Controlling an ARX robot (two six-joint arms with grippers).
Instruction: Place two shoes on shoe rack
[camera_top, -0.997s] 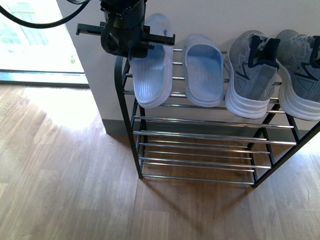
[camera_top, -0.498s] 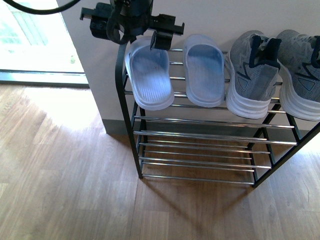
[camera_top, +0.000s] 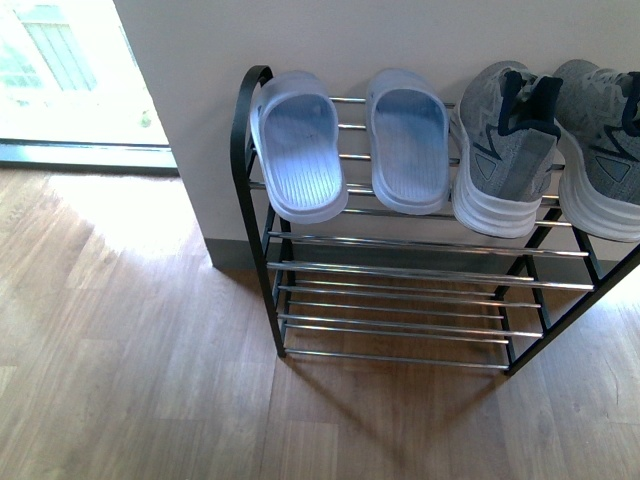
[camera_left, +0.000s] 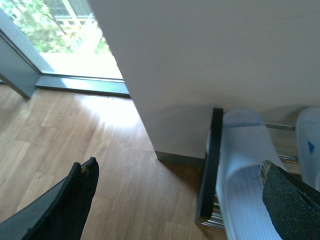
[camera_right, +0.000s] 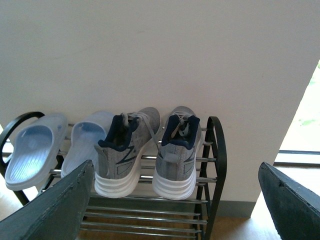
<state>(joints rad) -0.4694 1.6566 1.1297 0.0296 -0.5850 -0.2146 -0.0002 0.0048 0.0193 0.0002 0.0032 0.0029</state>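
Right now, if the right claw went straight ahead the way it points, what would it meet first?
Probably the grey sneakers on the top tier of the shoe rack. The open right claw frames them dead centre, with nothing between. How far off they are is unclear.

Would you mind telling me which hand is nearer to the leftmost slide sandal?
Left. The left hand hangs open close above the leftmost slide sandal at the rack's end post. The right hand, also open, views the whole shoe rack from further back.
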